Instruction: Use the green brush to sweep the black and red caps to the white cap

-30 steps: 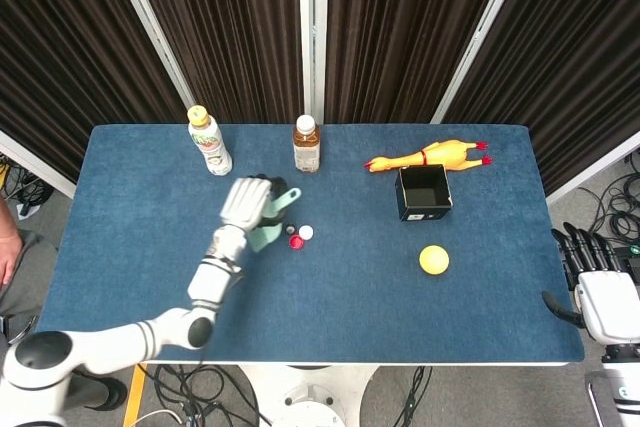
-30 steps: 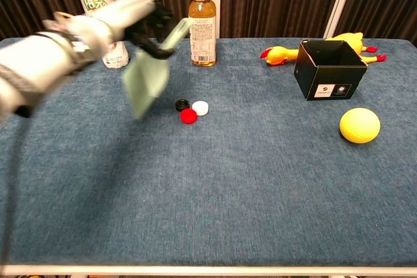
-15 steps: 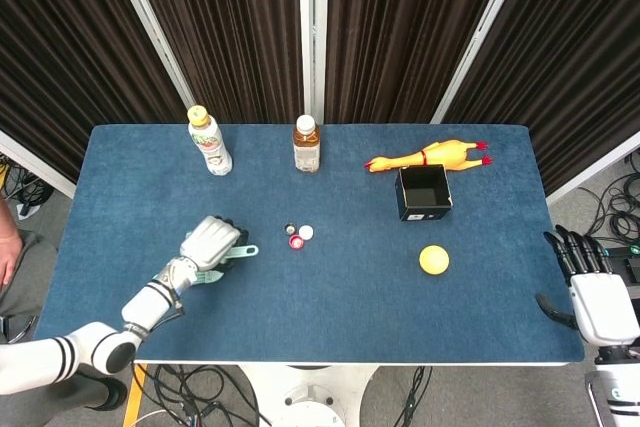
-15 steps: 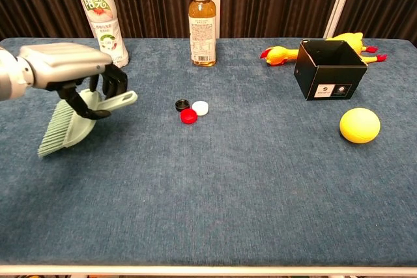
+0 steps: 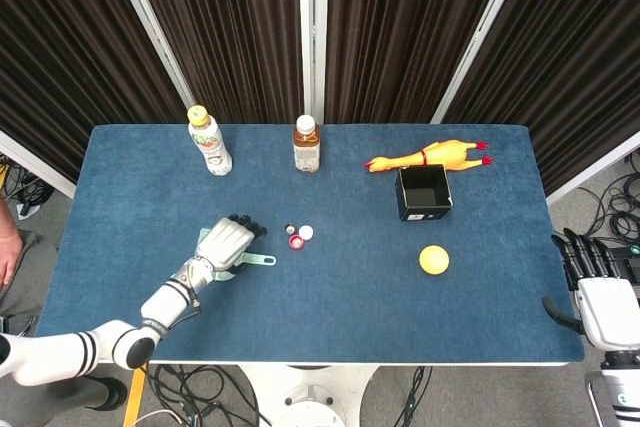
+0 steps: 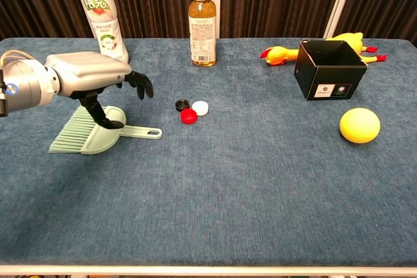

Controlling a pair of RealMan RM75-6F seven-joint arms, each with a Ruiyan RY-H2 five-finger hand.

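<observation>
The green brush (image 6: 98,136) lies flat on the blue table, bristles to the left and handle (image 5: 262,260) pointing right toward the caps. My left hand (image 6: 91,79) hovers just over it with fingers spread; one dark fingertip (image 6: 111,122) touches the brush's back, without a grip. To the right of the brush the black cap (image 6: 182,104), red cap (image 6: 188,116) and white cap (image 6: 200,107) sit in a tight cluster, touching or nearly so. Beyond the table's right edge my right hand (image 5: 592,277) holds nothing, its fingers straight.
At the back stand a green-label bottle (image 6: 98,11) and an amber tea bottle (image 6: 202,27). On the right side are a rubber chicken (image 5: 428,158), an open black box (image 6: 328,69) and a yellow ball (image 6: 359,125).
My left hand swung the brush down and away from the caps, laid it flat on the table and let go of it. The caps stayed put.
</observation>
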